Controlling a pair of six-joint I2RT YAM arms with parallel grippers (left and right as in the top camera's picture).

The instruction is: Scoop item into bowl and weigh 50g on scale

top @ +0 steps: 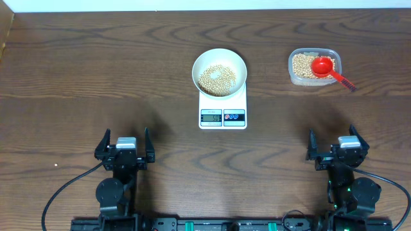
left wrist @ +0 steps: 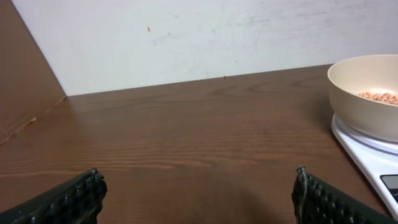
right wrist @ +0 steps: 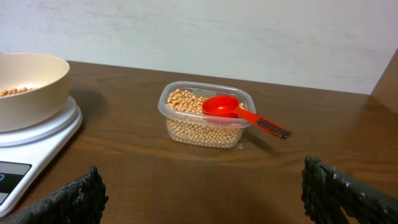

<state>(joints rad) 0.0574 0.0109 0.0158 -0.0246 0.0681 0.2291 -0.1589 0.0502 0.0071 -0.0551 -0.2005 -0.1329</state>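
A white bowl (top: 219, 72) holding tan beans (top: 216, 79) stands on the white scale (top: 223, 112) at the table's middle. The bowl (left wrist: 367, 93) and scale (left wrist: 367, 155) show at the right of the left wrist view, and the bowl (right wrist: 28, 87) and scale (right wrist: 37, 140) at the left of the right wrist view. My left gripper (top: 125, 146) is open and empty near the front left, its fingers spread over bare wood (left wrist: 198, 196). My right gripper (top: 337, 149) is open and empty near the front right (right wrist: 202, 193).
A clear plastic tub (top: 313, 67) of beans stands at the back right, with a red scoop (top: 325, 67) resting in it, handle pointing right. Both also show in the right wrist view: the tub (right wrist: 205, 118) and the scoop (right wrist: 233, 109). A white wall runs behind the table.
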